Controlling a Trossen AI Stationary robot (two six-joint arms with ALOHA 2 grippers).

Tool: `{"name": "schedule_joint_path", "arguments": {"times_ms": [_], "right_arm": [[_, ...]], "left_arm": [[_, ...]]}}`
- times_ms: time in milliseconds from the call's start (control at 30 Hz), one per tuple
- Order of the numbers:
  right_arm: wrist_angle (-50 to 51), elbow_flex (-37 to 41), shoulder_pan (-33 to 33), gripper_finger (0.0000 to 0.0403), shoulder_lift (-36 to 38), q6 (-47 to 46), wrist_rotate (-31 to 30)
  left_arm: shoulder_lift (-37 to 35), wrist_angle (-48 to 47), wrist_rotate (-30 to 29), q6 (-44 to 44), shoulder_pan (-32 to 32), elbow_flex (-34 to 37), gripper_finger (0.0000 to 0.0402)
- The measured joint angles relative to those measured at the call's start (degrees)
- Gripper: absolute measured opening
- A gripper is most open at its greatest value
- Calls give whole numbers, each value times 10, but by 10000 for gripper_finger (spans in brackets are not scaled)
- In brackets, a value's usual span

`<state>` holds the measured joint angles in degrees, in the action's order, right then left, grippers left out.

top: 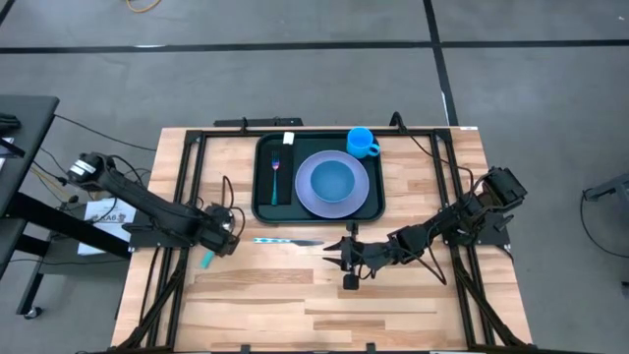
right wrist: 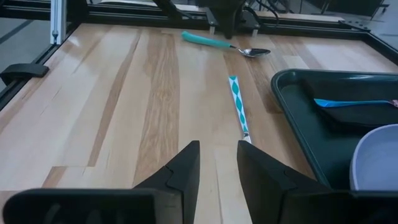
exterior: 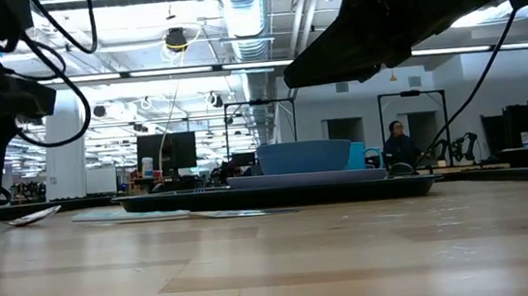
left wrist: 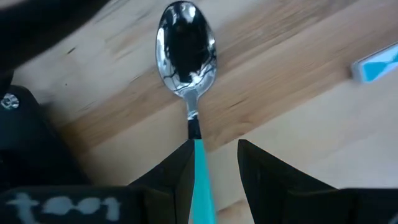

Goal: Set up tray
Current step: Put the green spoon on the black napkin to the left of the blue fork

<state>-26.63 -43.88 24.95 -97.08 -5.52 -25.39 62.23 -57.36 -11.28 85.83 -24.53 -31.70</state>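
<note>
Found the left gripper [left wrist: 214,146] low over the table [top: 295,295], left of and nearer than the tray [top: 265,208]. Its fingers stood apart astride the teal handle of the spoon [left wrist: 185,53], with the handle against one finger and a gap to the other, so not yet clamped. Judged the step in hand as picking up the spoon. Needed to close squarely on the handle and keep well back from the bowl end. Then needed to lift straight up before swinging right and far toward the tray, high enough to clear the raised rim.

Located the tray at the far middle of the table, already carrying the plate [top: 305,197] with the bowl [top: 334,180] on it. Noted the fork [top: 276,172] lying on a narrow black rectangle [top: 286,182] at the tray's left. Spotted the blue cup [top: 361,142] at the far right corner, but could not tell whether on the rim or just outside.

Saw the knife [top: 285,240] lying on the table just near of the tray, between the two grippers and right on the spoon's likely path. Risked a knock there. Found the right gripper [right wrist: 217,149] waiting to the knife's right, fingers parted and empty.
</note>
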Motion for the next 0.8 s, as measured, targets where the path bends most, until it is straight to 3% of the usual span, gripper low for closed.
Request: {"name": "schedule_joint_path", "arguments": {"times_ms": [467,800], "right_arm": [[0,0,0,100,0,0,0],[0,0,0,100,0,0,1]], "left_arm": [[39,-1,6,-32,46,0,110],[39,33,44,-85,94,33,110]]}}
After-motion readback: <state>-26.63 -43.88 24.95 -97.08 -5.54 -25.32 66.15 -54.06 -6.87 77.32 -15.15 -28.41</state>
